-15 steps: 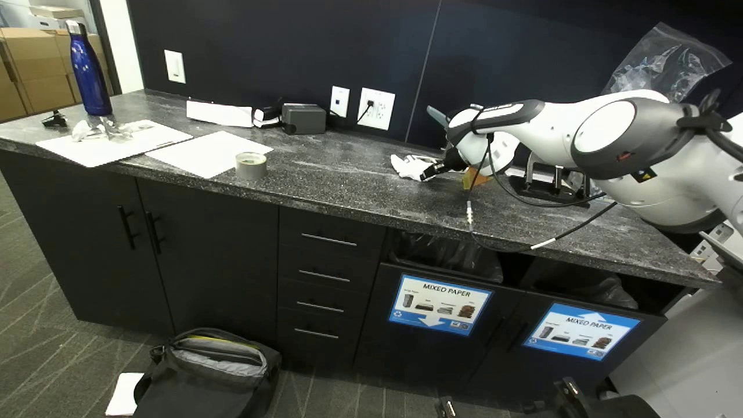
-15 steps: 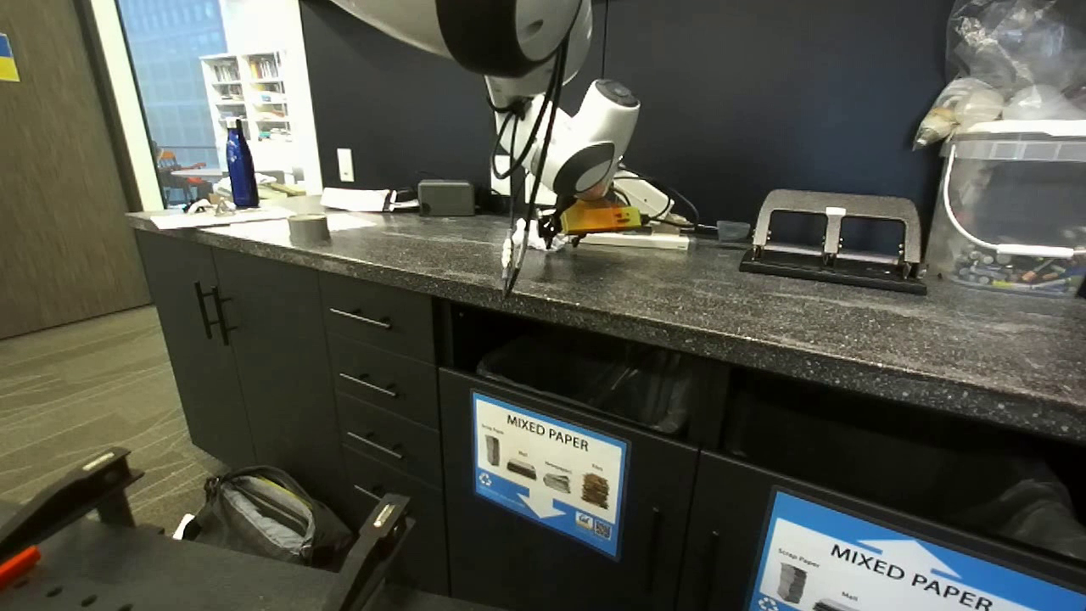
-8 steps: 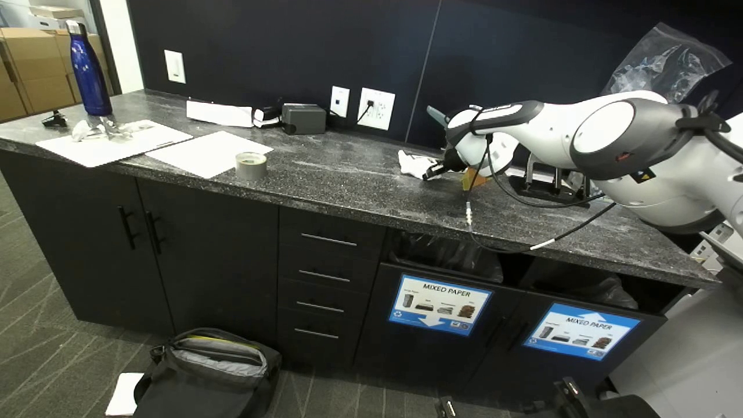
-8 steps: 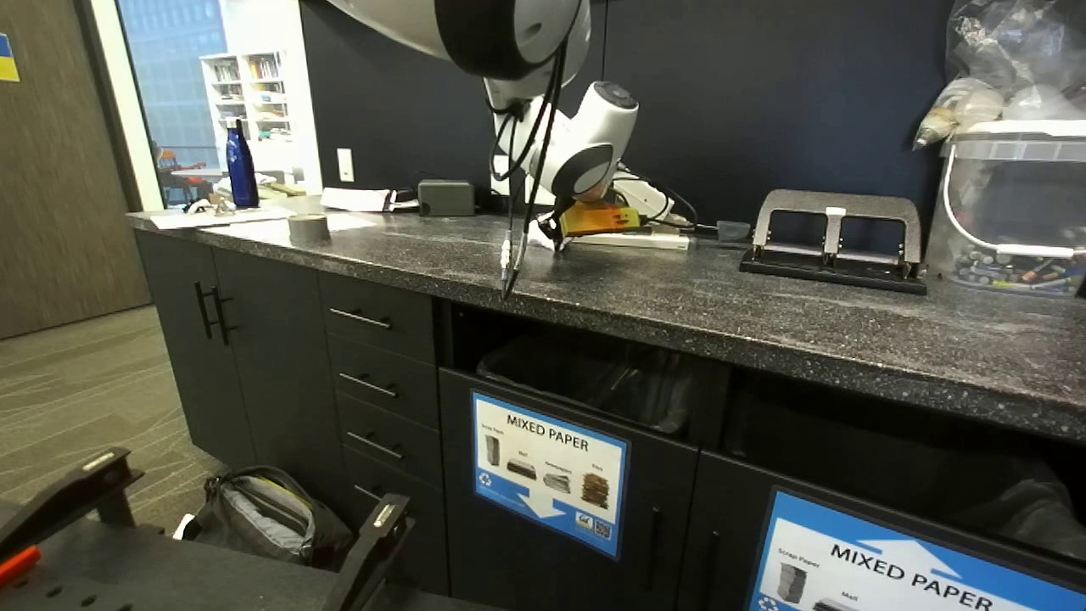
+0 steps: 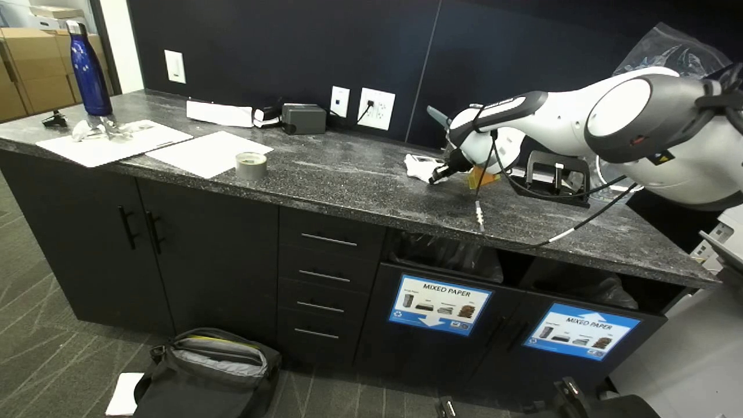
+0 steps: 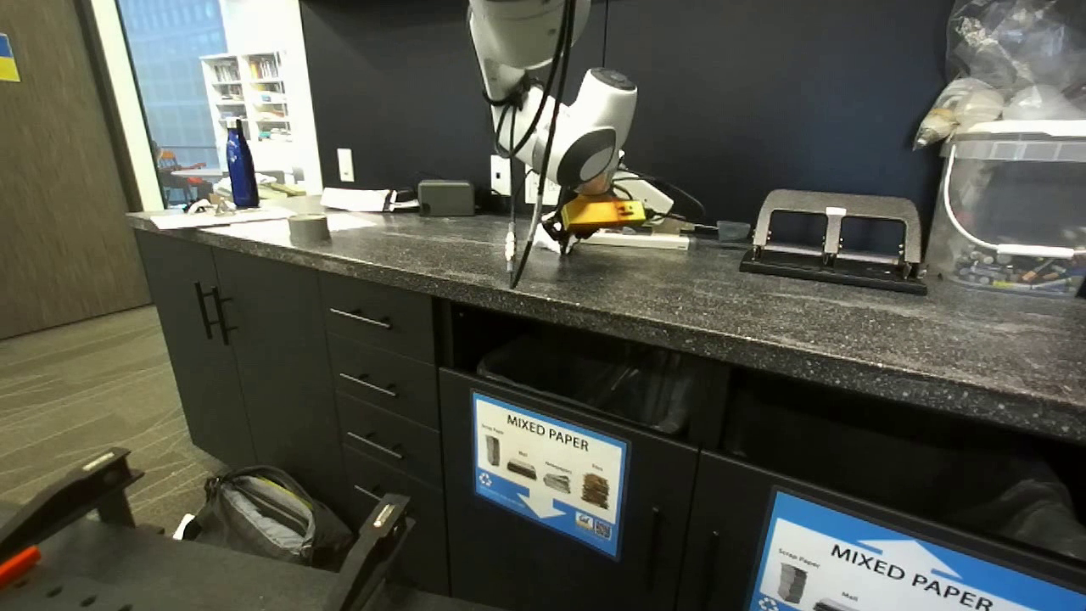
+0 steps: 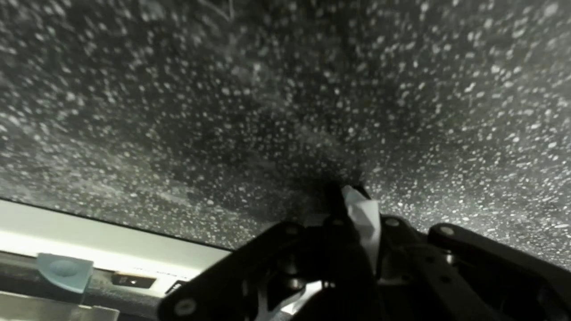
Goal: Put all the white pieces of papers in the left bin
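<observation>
- Grasp step, it seems: pincer [image 7: 347, 190] pinching a paper [image 7: 366, 219], low at the counter [image 5: 336, 180].
- Next likely calls for lifting, then carrying it to the left bin [image 6: 547, 570].

A navy wall [image 6: 764, 93] with white outlet plates [image 5: 377, 108] backs the speckled stone counter [image 5: 331, 168]. Beneath it sit black cabinet doors [image 5: 206, 255] and four stacked drawers [image 5: 328, 260]. Underfoot lies patterned grey carpet [image 5: 32, 302]. In an exterior view, what looks like a wood-grain door [image 6: 51, 187] stands beside a bright window [image 6: 174, 76], behind which a white bookcase [image 6: 246, 98] shows.
</observation>
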Available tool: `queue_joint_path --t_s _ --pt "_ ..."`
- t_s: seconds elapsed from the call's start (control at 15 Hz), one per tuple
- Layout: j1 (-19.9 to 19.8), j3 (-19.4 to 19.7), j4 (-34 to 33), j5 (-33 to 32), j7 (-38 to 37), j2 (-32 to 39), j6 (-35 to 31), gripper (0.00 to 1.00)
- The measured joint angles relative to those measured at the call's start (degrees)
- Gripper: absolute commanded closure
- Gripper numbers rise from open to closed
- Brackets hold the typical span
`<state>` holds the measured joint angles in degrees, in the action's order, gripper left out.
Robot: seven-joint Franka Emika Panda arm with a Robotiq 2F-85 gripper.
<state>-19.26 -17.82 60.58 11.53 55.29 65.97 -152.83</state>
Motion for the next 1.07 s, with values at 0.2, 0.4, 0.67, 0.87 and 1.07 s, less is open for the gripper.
queue_joint_path --t_s 0.2,0.4,0.67,0.87,1.07 --pt "0.83 5.11 7.15 -0.92 -4.99 -5.49 0.00 0.89" --pt "0.47 7.47 14.93 -1.49 -7.21 -10.77 -0.03 0.90" --pt "-1.38 7.36 25.40 -1.49 -7.23 -17.46 0.74 0.90" --pt "-2.94 7.24 33.70 -1.40 -7.06 -23.11 3.14 0.90" --pt "-4.59 7.26 42.44 -0.91 -6.65 -29.06 5.72 0.90"
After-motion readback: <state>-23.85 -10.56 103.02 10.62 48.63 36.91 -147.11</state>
